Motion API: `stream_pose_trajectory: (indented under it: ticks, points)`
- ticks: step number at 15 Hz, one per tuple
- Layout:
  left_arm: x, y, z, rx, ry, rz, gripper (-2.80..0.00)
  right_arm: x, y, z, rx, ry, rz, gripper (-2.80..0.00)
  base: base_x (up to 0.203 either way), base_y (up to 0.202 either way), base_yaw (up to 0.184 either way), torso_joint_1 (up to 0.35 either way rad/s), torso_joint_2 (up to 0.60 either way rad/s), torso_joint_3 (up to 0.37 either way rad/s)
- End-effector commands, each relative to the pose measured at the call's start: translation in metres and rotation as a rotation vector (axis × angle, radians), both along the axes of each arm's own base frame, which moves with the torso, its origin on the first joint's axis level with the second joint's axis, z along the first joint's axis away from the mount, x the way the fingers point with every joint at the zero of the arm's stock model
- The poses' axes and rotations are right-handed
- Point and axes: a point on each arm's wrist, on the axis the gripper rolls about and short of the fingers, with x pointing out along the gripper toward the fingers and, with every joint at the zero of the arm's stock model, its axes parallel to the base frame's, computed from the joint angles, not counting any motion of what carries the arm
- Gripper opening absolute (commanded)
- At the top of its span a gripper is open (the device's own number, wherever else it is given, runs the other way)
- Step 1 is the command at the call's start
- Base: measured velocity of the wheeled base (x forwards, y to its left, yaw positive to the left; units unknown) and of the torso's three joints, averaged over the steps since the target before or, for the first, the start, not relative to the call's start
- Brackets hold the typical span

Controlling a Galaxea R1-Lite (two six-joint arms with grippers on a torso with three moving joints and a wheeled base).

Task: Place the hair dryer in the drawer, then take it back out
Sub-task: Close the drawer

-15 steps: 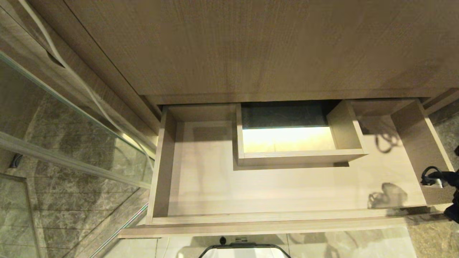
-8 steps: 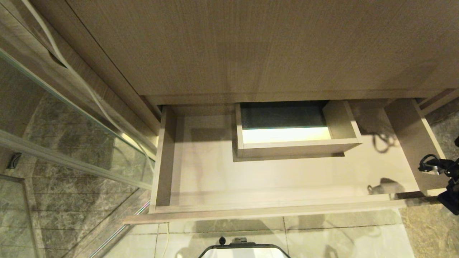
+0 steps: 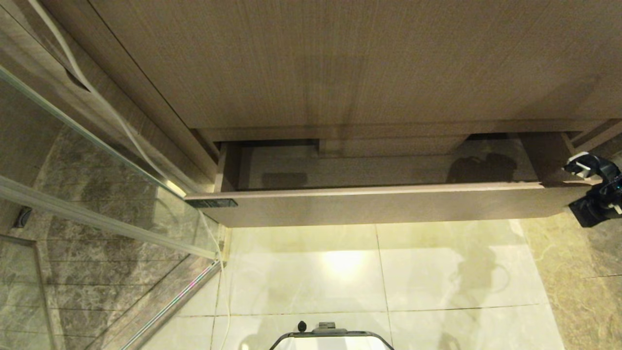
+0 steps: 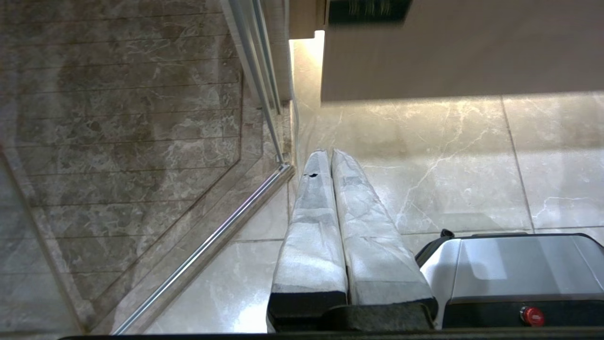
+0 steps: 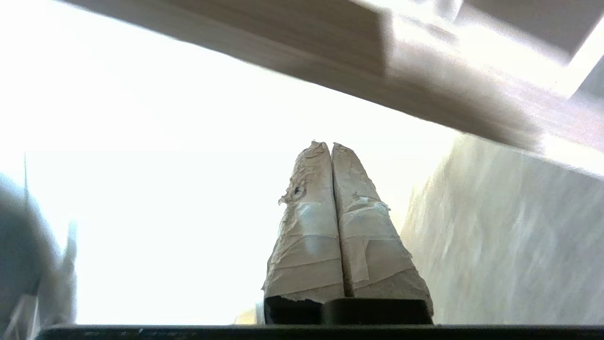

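Wood-grain drawer (image 3: 379, 204), one, two grippers, left gripper (image 4: 330, 153), right gripper (image 5: 330, 144).

drawer (image 3: 379, 204): was pulled wide open, now nearly shut; boxed cut-out mostly hidden
right gripper (image 3: 578, 167): has shifted toward the cabinet, at the drawer's right end

Pale floor tiles (image 3: 340, 272), glass partition (image 3: 73, 160).
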Motion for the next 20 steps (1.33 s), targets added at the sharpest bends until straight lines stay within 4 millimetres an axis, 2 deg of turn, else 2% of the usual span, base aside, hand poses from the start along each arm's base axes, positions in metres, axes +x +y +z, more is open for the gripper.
stream_pose_trajectory:
  ticks: [1,3,5,8,12,15,17,20]
  points:
    - [0.0,0.0,0.0,0.0,0.002,0.0,-2.8,0.01,0.006,0.021,-0.043,-0.159,0.055,-2.8,0.0,0.0,0.0,0.0,0.0,0.0]
    - [0.0,0.0,0.0,0.0,0.001,-0.001,-2.8,0.013,0.008,0.032,-0.06,-0.242,0.084,-2.8,0.0,0.0,0.0,0.0,0.0,0.0]
    - [0.0,0.0,0.0,0.0,0.001,0.0,-2.8,0.01,0.01,0.037,-0.06,-0.252,0.081,-2.8,0.0,0.0,0.0,0.0,0.0,0.0]
    - [0.0,0.0,0.0,0.0,0.0,0.0,-2.8,0.003,0.013,0.034,-0.037,-0.208,0.078,-2.8,0.0,0.0,0.0,0.0,0.0,0.0]
    - [0.0,0.0,0.0,0.0,0.001,0.001,-2.8,-0.02,0.025,0.037,0.009,-0.128,0.07,-2.8,0.0,0.0,0.0,0.0,0.0,0.0]
    - [0.0,0.0,0.0,0.0,0.001,-0.001,-2.8,-0.064,0.048,0.051,0.039,-0.107,0.056,-2.8,0.0,0.0,0.0,0.0,0.0,0.0]
    - [0.0,0.0,0.0,0.0,0.001,0.001,-2.8,-0.105,0.07,0.064,0.044,-0.116,0.055,-2.8,0.0,0.0,0.0,0.0,0.0,0.0]
    - [0.0,0.0,0.0,0.0,0.002,0.0,-2.8,-0.161,0.101,0.072,0.04,-0.159,0.064,-2.8,0.0,0.0,0.0,0.0,0.0,0.0]
